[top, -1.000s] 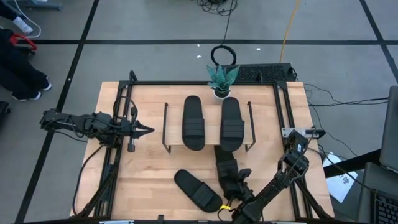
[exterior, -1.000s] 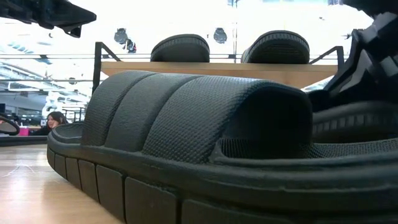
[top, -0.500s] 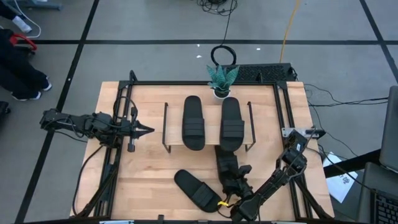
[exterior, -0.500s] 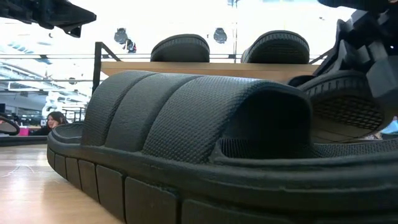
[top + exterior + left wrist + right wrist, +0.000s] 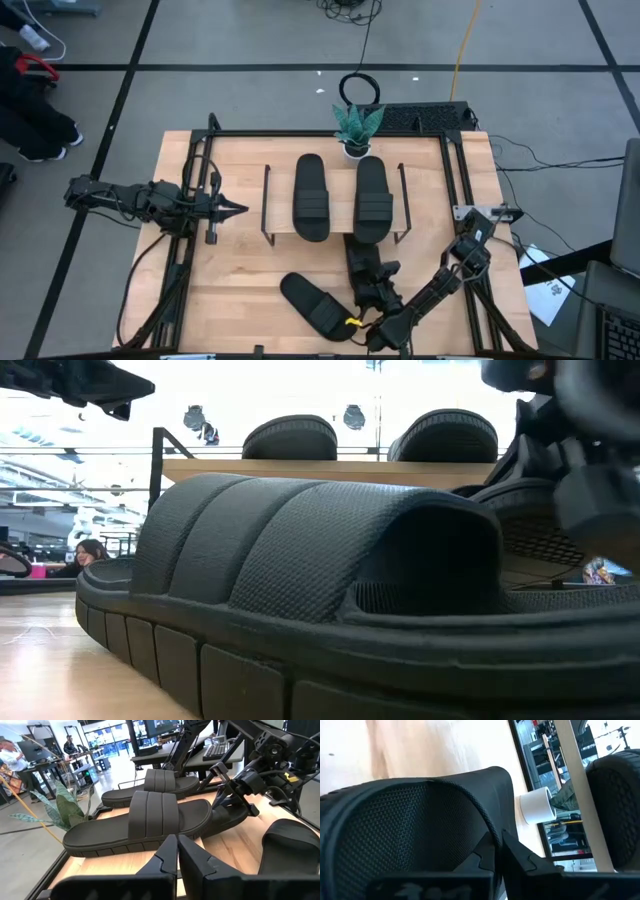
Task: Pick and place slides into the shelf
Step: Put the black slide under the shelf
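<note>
Two black slides (image 5: pixel 311 197) (image 5: pixel 373 197) lie side by side, soles down, on the shelf's light board (image 5: pixel 338 205) between its black side frames. A third slide (image 5: pixel 315 303) lies on the table's near part and fills the low view (image 5: pixel 300 590). My right gripper (image 5: pixel 372 292) is shut on the fourth slide (image 5: pixel 362 262), just in front of the shelf's right half. My left gripper (image 5: pixel 238 209) hovers shut, left of the shelf; its fingers (image 5: pixel 176 857) point at the shelved slides. My right gripper pinches the fourth slide's ribbed strap (image 5: pixel 487 827) at its edge, one finger on the meshed inner side and one outside. It comes slanting from the table's near right. The slide is tipped, its grooved underside (image 5: pixel 545 530) showing. Whether its far end touches the table is hidden.
A small potted plant (image 5: pixel 355 128) stands behind the shelf at the table's far edge. Black frame rails (image 5: pixel 190 250) run along the table's left and right sides. Bare wood lies between my left gripper and the shelf. A person's legs (image 5: pixel 30 120) show off the far left.
My right gripper has risen and shifted slightly toward the table's left, raising the fourth slide in a tipped pose with its underside showing in the low view. The other three slides have stayed put.
</note>
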Action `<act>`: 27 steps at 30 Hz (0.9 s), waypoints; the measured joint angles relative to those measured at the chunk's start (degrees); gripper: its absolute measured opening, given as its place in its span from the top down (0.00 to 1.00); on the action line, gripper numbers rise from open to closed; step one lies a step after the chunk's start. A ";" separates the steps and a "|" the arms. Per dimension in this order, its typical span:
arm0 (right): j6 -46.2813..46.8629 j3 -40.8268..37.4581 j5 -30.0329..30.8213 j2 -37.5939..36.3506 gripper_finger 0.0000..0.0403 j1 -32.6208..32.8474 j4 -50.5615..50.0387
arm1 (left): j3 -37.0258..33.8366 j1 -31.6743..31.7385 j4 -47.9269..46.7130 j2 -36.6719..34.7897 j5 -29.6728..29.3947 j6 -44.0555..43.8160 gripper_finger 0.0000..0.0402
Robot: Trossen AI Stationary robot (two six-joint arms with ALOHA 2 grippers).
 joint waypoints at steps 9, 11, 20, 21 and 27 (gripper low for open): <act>-0.48 0.00 -2.21 -0.02 1.00 -0.75 -0.07 | 0.00 0.00 0.09 0.00 0.01 -2.05 0.95; -0.59 0.00 -3.79 -0.11 1.00 -0.37 -0.05 | 0.00 0.01 0.10 0.00 0.34 -2.05 0.95; -1.31 0.01 -3.07 -3.46 1.00 4.39 0.01 | 0.00 0.01 0.18 -0.01 2.43 -0.35 0.95; -1.81 0.06 -2.49 -4.15 1.00 4.79 0.03 | 0.00 0.01 0.21 -0.02 2.43 -0.35 0.95; -9.27 1.91 -2.11 -5.61 1.00 5.41 0.03 | 0.00 0.01 0.20 0.00 2.43 -0.33 0.95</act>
